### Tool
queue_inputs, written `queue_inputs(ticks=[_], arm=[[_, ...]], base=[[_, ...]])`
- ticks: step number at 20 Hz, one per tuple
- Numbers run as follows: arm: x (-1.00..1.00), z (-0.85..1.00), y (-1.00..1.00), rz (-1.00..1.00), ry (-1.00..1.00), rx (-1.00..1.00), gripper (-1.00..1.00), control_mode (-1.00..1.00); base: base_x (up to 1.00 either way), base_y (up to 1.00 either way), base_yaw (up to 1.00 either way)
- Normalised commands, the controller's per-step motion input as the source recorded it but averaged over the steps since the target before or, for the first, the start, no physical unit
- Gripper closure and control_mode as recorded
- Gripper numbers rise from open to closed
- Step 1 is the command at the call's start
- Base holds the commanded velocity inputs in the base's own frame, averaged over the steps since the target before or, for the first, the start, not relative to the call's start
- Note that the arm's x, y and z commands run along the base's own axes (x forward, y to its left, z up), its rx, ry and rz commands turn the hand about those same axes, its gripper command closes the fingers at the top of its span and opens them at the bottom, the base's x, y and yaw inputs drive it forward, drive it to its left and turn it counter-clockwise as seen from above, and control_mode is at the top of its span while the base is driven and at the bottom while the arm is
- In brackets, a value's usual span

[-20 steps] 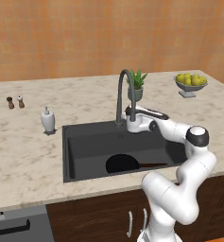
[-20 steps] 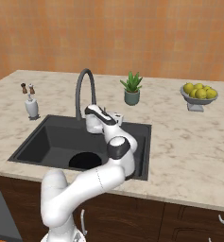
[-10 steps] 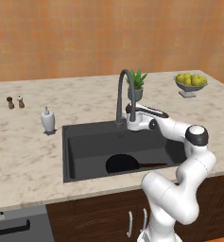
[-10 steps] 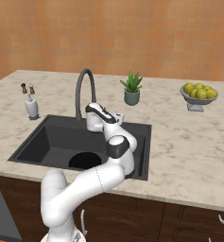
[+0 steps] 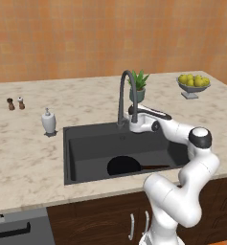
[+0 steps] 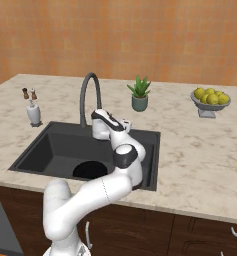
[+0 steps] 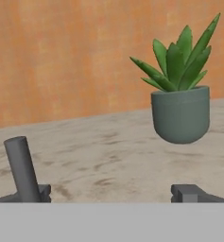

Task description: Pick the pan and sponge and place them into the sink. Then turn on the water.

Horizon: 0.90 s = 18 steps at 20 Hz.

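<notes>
pan: black pan [image 5: 125, 165] lies flat on the floor of the sink, front right part, handle [image 5: 155, 167] pointing toward the arm side
sponge: can't make it out in any view
sink: dark basin [image 5: 86, 148] set in the marble counter [image 5: 24, 153]
faucet: grey gooseneck faucet [image 5: 124, 95] at the sink's back rim; in the hand view its lever handle stands upright just outside the left fingertip
gripper: gripper [image 7: 111, 194] at the faucet base, level with the back rim, jaws spread wide, nothing between them; white hand [image 5: 142, 120] sits just right of the stem
plant: potted succulent [image 7: 181, 97] on the counter behind the faucet, straight ahead of the hand, right of centre
soap: white dispenser bottle [image 5: 48, 121] left of the sink
shakers: two small shakers [image 5: 15, 103] further left, near the wall
fruit: bowl of yellow-green fruit [image 5: 193, 84] far right on the counter
</notes>
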Motion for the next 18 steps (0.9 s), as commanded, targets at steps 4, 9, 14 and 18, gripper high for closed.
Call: queue_inputs(ticks=[4,9,14,18], arm=[[0.00,0.00,-0.62,0.00,0.00,0.05,-1.00,-1.00],[0.01,0.00,-0.77,0.00,0.00,0.04,-1.00,-1.00],[0.01,0.00,-0.73,0.00,0.00,0.01,-1.00,-1.00],[0.00,0.00,-0.93,0.00,0.00,0.07,-1.00,-1.00]], base=[[0.00,0.00,0.00],[0.00,0.00,0.00],[0.00,0.00,0.00],[0.00,0.00,0.00]])
